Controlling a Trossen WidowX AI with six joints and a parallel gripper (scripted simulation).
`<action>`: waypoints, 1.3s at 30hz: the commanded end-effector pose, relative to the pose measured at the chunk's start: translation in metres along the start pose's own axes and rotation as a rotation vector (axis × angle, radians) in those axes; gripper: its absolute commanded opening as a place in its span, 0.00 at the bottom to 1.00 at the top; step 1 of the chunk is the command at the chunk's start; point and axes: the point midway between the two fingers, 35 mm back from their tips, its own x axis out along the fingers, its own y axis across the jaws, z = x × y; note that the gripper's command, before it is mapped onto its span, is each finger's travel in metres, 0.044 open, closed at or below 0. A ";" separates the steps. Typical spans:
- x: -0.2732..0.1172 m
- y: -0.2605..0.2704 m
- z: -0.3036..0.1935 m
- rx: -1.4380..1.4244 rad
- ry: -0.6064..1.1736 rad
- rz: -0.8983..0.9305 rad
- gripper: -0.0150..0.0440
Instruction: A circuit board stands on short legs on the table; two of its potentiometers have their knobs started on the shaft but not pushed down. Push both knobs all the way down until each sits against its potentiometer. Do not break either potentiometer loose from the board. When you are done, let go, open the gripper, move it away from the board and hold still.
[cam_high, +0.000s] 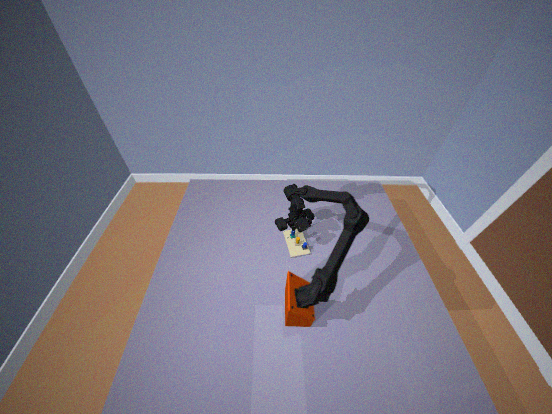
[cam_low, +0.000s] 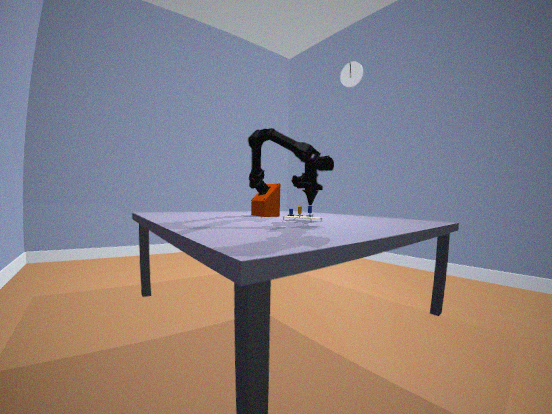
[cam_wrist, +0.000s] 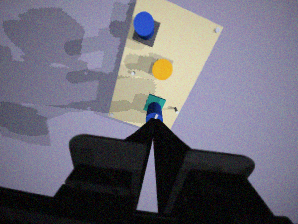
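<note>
The cream circuit board (cam_high: 296, 252) (cam_wrist: 190, 55) stands low on the table. A blue knob (cam_low: 310, 210) (cam_wrist: 154, 108) stands upright over a teal potentiometer (cam_wrist: 159, 100) at one end of the board. Its top is higher than that of the other blue knob (cam_high: 304, 245) (cam_low: 291, 212) (cam_wrist: 144, 23), which sits low over a dark square base at the opposite end. A yellow knob (cam_high: 297, 240) (cam_low: 300, 210) (cam_wrist: 162, 69) stands between them. My gripper (cam_low: 310, 204) (cam_wrist: 154, 122) is shut and empty, pointing down, its tips at the teal potentiometer's knob top. Whether they touch is unclear.
The orange arm base (cam_high: 295, 315) (cam_low: 266, 207) stands on the table (cam_high: 200, 300) (cam_low: 215, 230) near the board. Small metal pins, one of them (cam_wrist: 217, 30) at a corner, show on the board. The arm's shadow falls across part of board and table.
</note>
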 end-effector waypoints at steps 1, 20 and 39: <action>0.002 0.000 0.000 -0.004 -0.002 0.003 0.25; 0.003 0.000 0.000 -0.004 -0.002 0.003 0.25; 0.006 0.000 0.000 -0.004 -0.002 0.004 0.25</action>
